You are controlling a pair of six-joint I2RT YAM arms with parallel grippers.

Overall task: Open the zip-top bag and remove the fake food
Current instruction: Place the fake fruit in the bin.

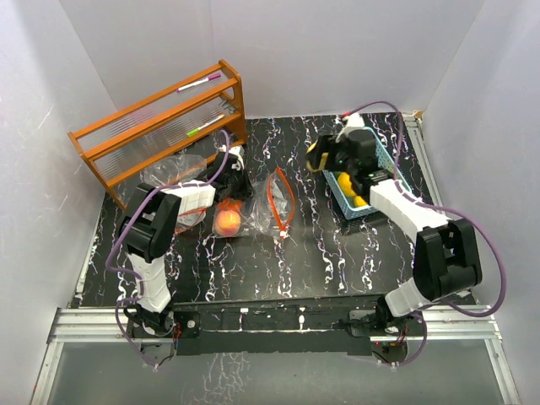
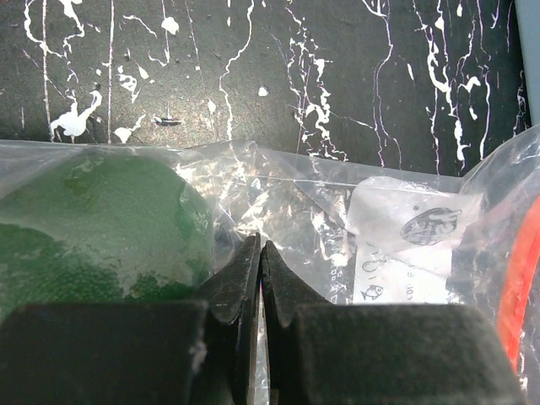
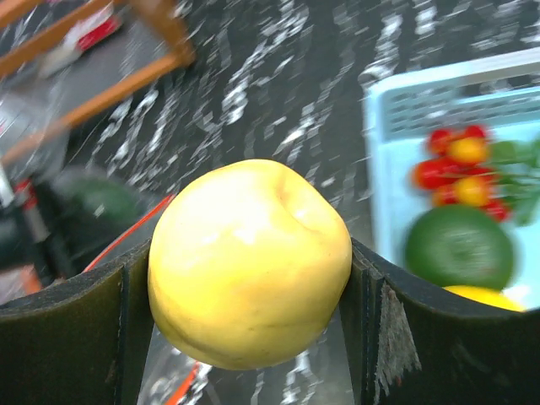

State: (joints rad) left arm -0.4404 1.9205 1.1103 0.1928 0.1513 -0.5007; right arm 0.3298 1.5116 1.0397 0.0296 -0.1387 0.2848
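Observation:
The clear zip-top bag (image 1: pixel 253 207) with a red zip strip (image 1: pixel 281 201) lies left of centre on the table. An orange fake fruit (image 1: pixel 228 221) sits in it. My left gripper (image 1: pixel 229 181) is shut on a fold of the bag's plastic (image 2: pixel 278 202), jaws pressed together (image 2: pixel 260 249). A green fake fruit (image 2: pixel 101 228) lies inside the bag just left of the jaws. My right gripper (image 1: pixel 323 159) is shut on a yellow apple-like fake fruit (image 3: pixel 249 261), held above the table left of the blue basket (image 1: pixel 384 160).
The blue basket (image 3: pixel 396 110) holds small red and orange tomatoes (image 3: pixel 451 164), a green fruit (image 3: pixel 460 245) and yellow fruit (image 1: pixel 348 181). An orange wooden rack (image 1: pixel 160 126) with marker pens stands at the back left. White walls enclose the table.

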